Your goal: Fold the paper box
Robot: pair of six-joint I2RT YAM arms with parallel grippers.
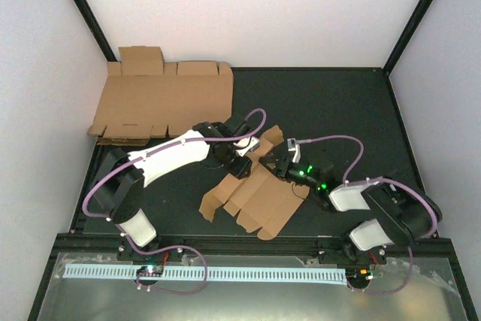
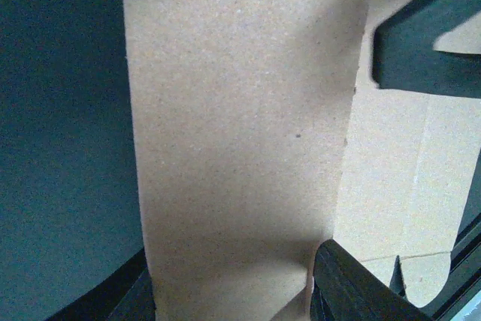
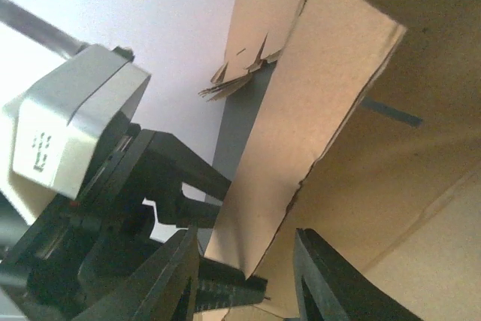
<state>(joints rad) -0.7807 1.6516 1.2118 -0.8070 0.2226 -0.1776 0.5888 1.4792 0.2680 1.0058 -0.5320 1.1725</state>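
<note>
paper box [image 1: 259, 197]: lies near the middle of the table [image 1: 338, 110], mostly flat, its 12 o'clock flap [image 1: 269, 140] raised between both arms.
left gripper [image 1: 242, 162]: at the box's 11 o'clock, straddling the flap, we judge to steady it; whether it pinches, we cannot tell.
right gripper [image 1: 272, 162]: at 1 o'clock, jaws apart around the flap's edge, unclamped.
spare sheets [image 1: 161, 99]: at 10 o'clock, well apart from the work.

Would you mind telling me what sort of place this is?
Probably a lab robot workcell: white wall panels and black frame posts enclose a dark table, where the left arm and right arm reach a paper box, with flat cardboard sheets in the far-left corner.
</note>
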